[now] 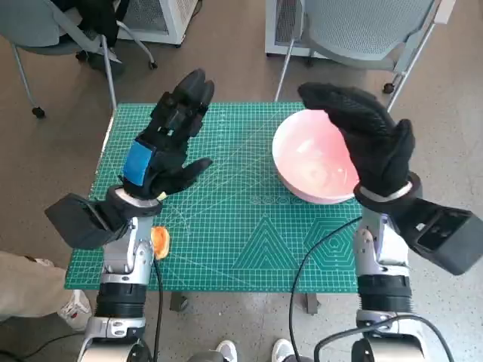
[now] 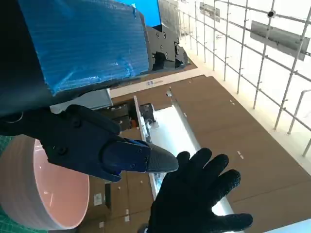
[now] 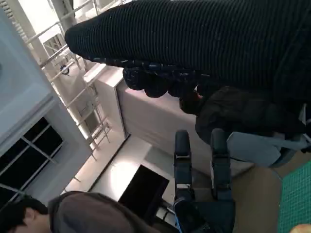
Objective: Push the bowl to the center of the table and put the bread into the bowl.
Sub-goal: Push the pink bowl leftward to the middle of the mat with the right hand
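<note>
A pale pink bowl (image 1: 306, 162) sits on the right half of the green mat (image 1: 226, 226); its rim also shows in the left wrist view (image 2: 29, 194). The bread (image 1: 160, 241), a small orange piece, lies near the mat's front left, partly hidden under my left wrist. My left hand (image 1: 170, 139) is raised above the mat's left side, fingers apart, holding nothing. My gloved right hand (image 1: 370, 139) hovers over the bowl's right rim, fingers spread and empty. The right hand (image 2: 194, 194) also appears in the left wrist view, and the left hand (image 3: 201, 194) in the right wrist view.
Grey chairs (image 1: 362, 30) stand beyond the table's far edge, another chair (image 1: 60, 30) at the far left. A person's head (image 3: 58, 213) shows in the right wrist view, and a person's leg and shoe (image 1: 45, 290) at the lower left. A black cable (image 1: 317, 249) crosses the mat's front right.
</note>
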Tool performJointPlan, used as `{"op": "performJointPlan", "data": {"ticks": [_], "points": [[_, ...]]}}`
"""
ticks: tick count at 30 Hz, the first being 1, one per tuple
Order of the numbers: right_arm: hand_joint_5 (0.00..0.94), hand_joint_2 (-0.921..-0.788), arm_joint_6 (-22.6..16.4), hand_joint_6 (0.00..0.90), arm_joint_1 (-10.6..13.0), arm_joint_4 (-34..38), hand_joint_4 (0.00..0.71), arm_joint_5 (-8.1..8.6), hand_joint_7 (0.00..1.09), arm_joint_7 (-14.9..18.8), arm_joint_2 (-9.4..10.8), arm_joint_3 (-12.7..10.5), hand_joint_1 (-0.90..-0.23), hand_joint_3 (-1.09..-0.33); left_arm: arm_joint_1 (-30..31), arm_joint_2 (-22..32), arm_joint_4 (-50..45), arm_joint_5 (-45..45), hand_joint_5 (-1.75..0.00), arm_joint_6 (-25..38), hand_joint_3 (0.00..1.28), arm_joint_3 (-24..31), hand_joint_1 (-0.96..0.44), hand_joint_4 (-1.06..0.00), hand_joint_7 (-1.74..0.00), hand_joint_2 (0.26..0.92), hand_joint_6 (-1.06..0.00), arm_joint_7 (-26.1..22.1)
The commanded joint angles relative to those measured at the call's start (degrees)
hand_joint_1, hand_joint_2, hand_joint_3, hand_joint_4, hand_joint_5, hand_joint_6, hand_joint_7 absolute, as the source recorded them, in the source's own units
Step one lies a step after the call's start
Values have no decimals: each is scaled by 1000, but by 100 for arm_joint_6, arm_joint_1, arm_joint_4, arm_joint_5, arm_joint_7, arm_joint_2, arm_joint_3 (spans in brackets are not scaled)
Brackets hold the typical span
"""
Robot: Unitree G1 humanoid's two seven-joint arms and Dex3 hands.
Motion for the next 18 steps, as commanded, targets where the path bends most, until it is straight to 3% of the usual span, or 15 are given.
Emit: {"op": "performJointPlan", "data": {"ticks": [1, 3, 7, 11, 18], "points": [[0, -921, -146, 3, -104, 472, 74, -8, 335, -48, -274, -287, -670, -839, -28, -1, -32, -6, -2, -42, 204, 17, -628, -105, -244, 921, -118, 28], [0, -921, -227, 4, -158, 624, 73, -48, 334, -96, -327, -362, -672, -839, -24, -1, -25, -4, -2, -49, 205, 17, -628, -104, -245, 921, -117, 30], [1, -921, -540, 1, -328, 1172, 61, -477, 319, -802, -511, -609, -675, -848, -15, -7, 12, -21, -1, -68, 205, 30, -629, -103, -247, 921, -117, 14], [1, -921, -709, 0, -499, 1727, 44, -719, 284, -1284, -667, -757, -671, -866, -11, -15, 15, -21, -1, -69, 205, 33, -629, -102, -248, 921, -116, 17], [0, -921, -746, 0, -781, 2610, 36, -852, 260, -1695, -901, -889, -669, -882, -2, -33, 22, -16, 0, -83, 204, 31, -631, -102, -251, 921, -115, 27]]}}
